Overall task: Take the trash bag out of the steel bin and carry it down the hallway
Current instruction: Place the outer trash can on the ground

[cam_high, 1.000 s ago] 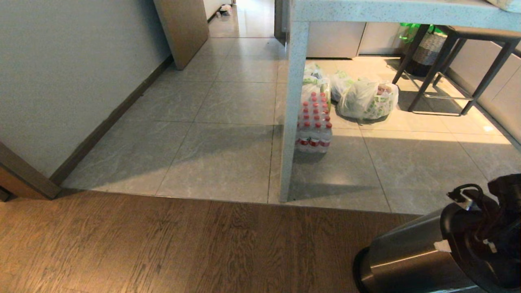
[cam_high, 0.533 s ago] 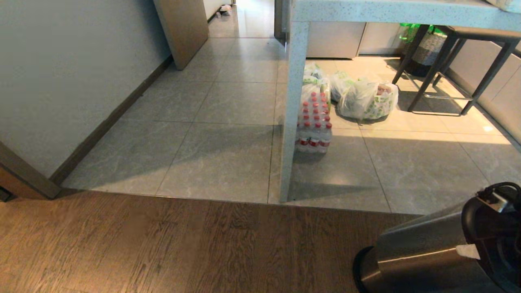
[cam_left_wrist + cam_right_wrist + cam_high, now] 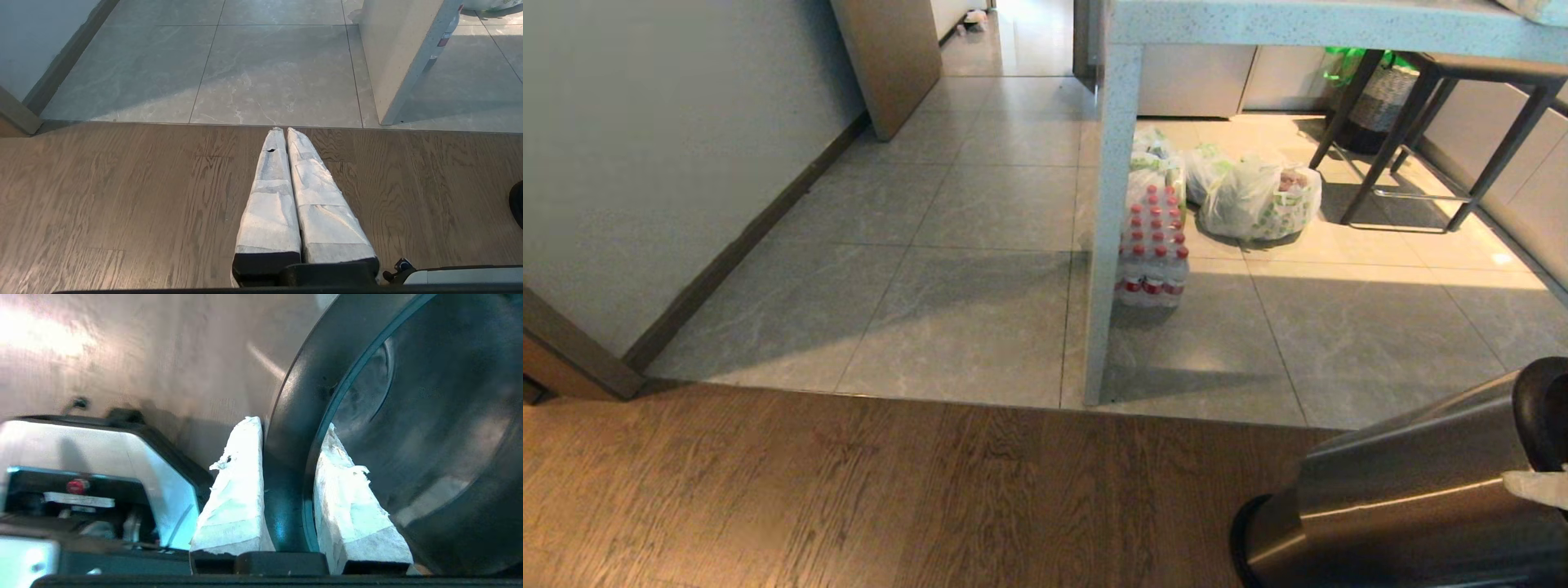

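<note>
Our right gripper (image 3: 288, 457) is clamped on the black rim ring (image 3: 286, 465) of the steel bin (image 3: 1405, 482): one taped finger (image 3: 237, 490) sits outside the rim, the other finger inside the bin's mouth, rim pinched between them. In the head view only a white fingertip shows at the frame's right edge, touching the bin's wall. The bin's lower part stays standing on its black base on the wooden floor (image 3: 849, 498) while the upper steel shell is being lifted off it, mouth toward our right hand. Just past the inner finger we see bare dark steel inside the bin; we can't make out the trash bag in any view. On the outer finger's side, part of our own base (image 3: 102, 477) is close by.

Our left gripper (image 3: 284, 134) is parked, both taped fingers pressed together and empty, hanging above the wood floor just short of the grey tile (image 3: 278, 73).

Well ahead of both hands: white counter leg (image 3: 1112, 220), a pack of red-capped bottles (image 3: 1153, 253) against it, white bags with green print (image 3: 1258, 200) behind, woven basket (image 3: 1384, 94) further back
</note>
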Robot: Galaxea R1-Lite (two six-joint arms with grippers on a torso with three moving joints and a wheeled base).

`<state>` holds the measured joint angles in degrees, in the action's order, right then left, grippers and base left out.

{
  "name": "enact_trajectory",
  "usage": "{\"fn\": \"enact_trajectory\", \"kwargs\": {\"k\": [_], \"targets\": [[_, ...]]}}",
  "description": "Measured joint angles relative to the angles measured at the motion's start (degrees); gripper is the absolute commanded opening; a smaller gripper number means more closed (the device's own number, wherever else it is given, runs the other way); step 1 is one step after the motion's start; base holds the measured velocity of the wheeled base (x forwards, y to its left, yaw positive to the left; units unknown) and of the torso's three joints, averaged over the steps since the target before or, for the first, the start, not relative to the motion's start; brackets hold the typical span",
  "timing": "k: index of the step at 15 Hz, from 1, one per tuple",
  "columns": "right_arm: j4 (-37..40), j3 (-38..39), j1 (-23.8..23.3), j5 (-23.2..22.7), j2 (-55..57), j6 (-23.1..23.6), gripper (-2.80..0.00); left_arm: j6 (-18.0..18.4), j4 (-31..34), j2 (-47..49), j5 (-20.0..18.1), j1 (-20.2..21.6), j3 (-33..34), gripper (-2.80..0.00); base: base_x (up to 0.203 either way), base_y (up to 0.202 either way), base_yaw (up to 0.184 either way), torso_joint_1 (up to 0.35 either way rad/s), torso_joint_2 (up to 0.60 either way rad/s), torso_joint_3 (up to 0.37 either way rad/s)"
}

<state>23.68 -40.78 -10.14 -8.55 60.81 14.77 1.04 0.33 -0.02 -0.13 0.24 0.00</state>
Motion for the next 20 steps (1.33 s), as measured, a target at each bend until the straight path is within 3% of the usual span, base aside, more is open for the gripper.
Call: {"fn": "enact_trajectory", "kwargs": {"k": [7, 14, 20], "targets": [[13.3, -8.3, 0.0, 0.5, -9.3, -0.1, -2.80, 0.0, 0.0, 0.0, 0.0, 0.0, 0.0, -2.80, 0.000, 0.000, 0.000, 0.000, 0.00, 0.000], [12.2, -13.6, -2.2, 2.4, -9.0, -0.5, -2.80, 0.0, 0.0, 0.0, 0.0, 0.0, 0.0, -2.80, 0.000, 0.000, 0.000, 0.000, 0.00, 0.000], [8.8, -19.2, -8.6, 2.3, -2.8, -0.5, -2.80, 0.0, 0.0, 0.0, 0.0, 0.0, 0.0, -2.80, 0.000, 0.000, 0.000, 0.000, 0.00, 0.000]]}}
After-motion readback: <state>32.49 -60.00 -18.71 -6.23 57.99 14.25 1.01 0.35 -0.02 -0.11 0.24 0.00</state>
